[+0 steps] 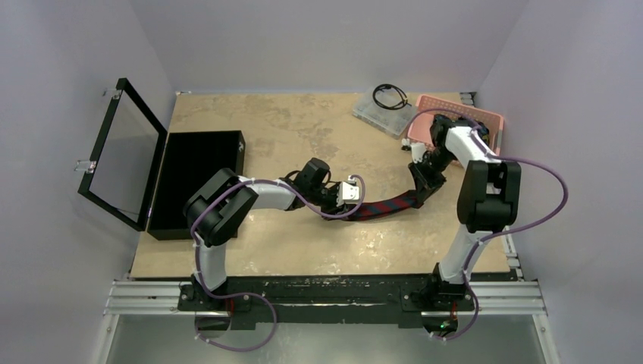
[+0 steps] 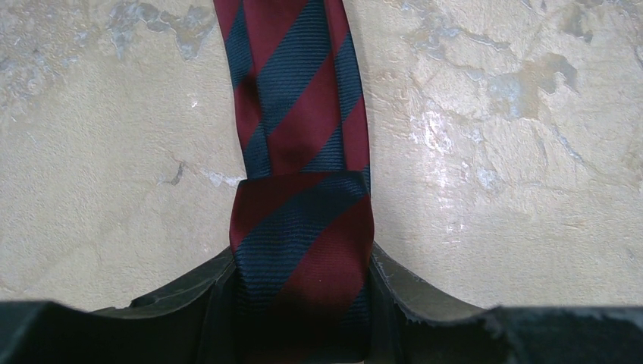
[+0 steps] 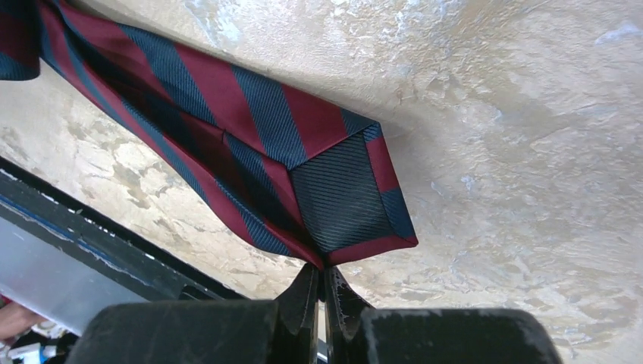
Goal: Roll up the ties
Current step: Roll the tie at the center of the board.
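left claw (image 2: 303,292) half closed around the folded end of the maroon tie (image 2: 299,106), right claw (image 3: 324,287) pinched tight on its side edge near the pointed tip, tie running between both claws along the table (image 3: 515,136)

Item count, as visible:
- One maroon-and-navy striped necktie (image 1: 387,205).
- Two robot arms: one left arm (image 1: 227,208) and one right arm (image 1: 485,193).
- Two purple arm cables, one per arm.
- One black case (image 1: 197,182) with one hinged lid.
- One clear plastic box (image 1: 377,115).
- One coiled black cable (image 1: 390,97).
- One pink basket (image 1: 485,117).
- One table (image 1: 303,243).
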Robot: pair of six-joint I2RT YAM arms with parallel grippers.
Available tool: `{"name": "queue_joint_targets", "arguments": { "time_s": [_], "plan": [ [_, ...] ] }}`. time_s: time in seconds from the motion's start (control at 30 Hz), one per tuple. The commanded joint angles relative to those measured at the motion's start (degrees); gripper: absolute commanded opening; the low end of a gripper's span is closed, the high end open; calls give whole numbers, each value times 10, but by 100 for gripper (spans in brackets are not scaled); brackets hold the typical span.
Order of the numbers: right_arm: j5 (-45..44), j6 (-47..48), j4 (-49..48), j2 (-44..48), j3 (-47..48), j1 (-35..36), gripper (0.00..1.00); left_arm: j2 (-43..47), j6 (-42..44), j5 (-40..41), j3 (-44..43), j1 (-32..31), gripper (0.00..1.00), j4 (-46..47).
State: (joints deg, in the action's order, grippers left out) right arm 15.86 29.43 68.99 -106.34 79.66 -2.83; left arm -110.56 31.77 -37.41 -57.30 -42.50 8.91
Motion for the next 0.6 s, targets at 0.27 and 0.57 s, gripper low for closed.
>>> {"name": "queue_joint_targets", "arguments": {
  "time_s": [0.27, 0.57],
  "plan": [
    [-38, 17, 20, -4, -47, 2, 20, -34, 29, 45, 15, 4, 4, -108],
    [-30, -9, -58, 6, -120, 2, 36, -31, 29, 46, 18, 4, 4, -110]
  ]
}}
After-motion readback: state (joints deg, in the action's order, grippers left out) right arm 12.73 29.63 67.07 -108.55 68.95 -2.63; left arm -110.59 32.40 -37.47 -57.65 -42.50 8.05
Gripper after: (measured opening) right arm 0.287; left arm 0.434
